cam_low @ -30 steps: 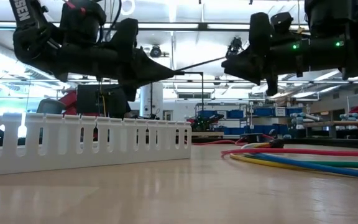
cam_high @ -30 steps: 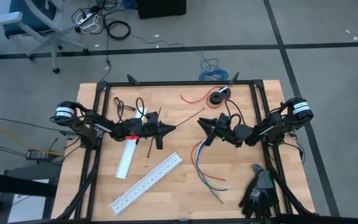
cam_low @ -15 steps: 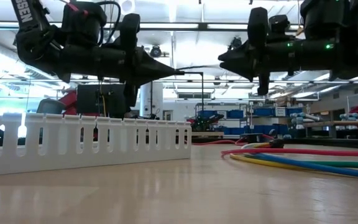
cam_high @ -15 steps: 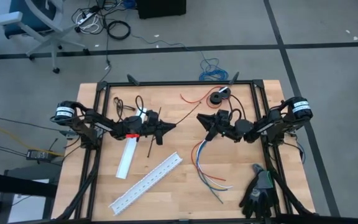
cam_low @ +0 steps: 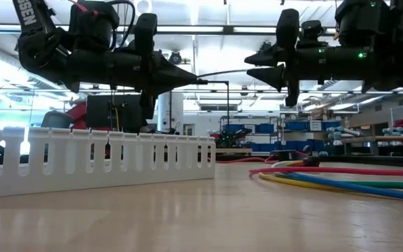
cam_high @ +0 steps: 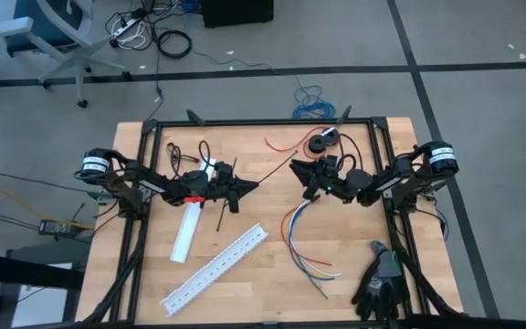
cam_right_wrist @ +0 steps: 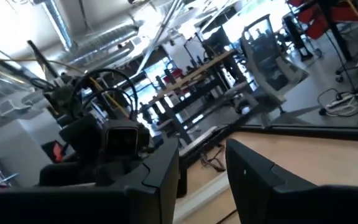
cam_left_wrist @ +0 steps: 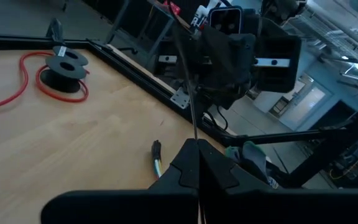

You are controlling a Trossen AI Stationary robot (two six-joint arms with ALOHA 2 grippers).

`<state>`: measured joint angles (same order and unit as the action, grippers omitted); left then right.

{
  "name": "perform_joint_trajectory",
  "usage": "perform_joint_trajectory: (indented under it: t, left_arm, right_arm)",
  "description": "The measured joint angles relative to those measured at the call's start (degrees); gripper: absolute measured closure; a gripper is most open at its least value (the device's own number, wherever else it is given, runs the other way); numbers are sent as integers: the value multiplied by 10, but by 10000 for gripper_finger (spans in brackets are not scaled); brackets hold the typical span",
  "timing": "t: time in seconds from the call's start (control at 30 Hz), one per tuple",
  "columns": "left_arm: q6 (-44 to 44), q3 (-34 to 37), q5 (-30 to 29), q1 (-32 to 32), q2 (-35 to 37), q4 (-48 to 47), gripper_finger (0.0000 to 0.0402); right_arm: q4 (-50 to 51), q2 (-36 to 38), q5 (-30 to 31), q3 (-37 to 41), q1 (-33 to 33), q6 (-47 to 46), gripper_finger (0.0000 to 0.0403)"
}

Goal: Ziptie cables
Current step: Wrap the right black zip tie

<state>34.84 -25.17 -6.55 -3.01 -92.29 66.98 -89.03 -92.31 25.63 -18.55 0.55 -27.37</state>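
Observation:
The cables (cam_high: 301, 239) lie curved on the table's right half, red, orange, blue, green and white; the low view shows the cables (cam_low: 341, 176) flat on the wood. Their black-sleeved end (cam_left_wrist: 156, 149) rests on the table below the grippers. My left gripper (cam_high: 254, 186) hovers at mid-table, shut on a thin black strip (cam_high: 279, 172). My right gripper (cam_high: 296, 172) faces it, level and open, and also shows in the low view (cam_low: 248, 68). The strip's free end (cam_low: 238, 71) reaches close to those open fingertips; whether it touches them, I cannot tell. My left gripper pinches one end of the thin black strip (cam_left_wrist: 195, 134) between its two shut fingertips (cam_left_wrist: 182, 171). The fingers come level from the table's left and lie along the strip. The strip is lifted clear of the table and sticks out past the fingertips toward my right gripper.
A white slotted cable duct (cam_high: 215, 268) lies slantwise near the front edge, a flat white strip (cam_high: 186, 232) beside it. A black spool with a thin red wire (cam_high: 320, 142) sits at the far edge. Black gloves (cam_high: 380, 281) lie at the near right corner.
My right gripper has tipped from pointing slightly downward to level and has risen a little, shifting toward the far edge. My left gripper has levelled slightly and kept its hold on the strip. The cables have stayed where they were.

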Motion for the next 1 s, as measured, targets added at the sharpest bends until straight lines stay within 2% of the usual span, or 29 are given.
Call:
perform_joint_trajectory:
  t: [0.27, 0.43, 0.53, 0.73, 1.0]
  left_arm:
    - [0, 0, 0, 0, 0, 0, 401]
    - [0, 0, 0, 0, 0, -3, 401]
    - [0, 0, 0, 0, 0, -5, 401]
    - [0, 0, -1, 0, 0, -6, 401]
    - [0, 0, -4, 0, 0, -5, 397]
  right_arm:
    - [1, 0, -5, 0, 21, 0, 289]
    - [1, 0, -39, -11, 31, 10, 299]
    - [1, 0, -54, -21, 34, 22, 321]
    - [1, 0, -70, -28, 35, 36, 394]
    - [4, 0, -73, -28, 35, 38, 401]
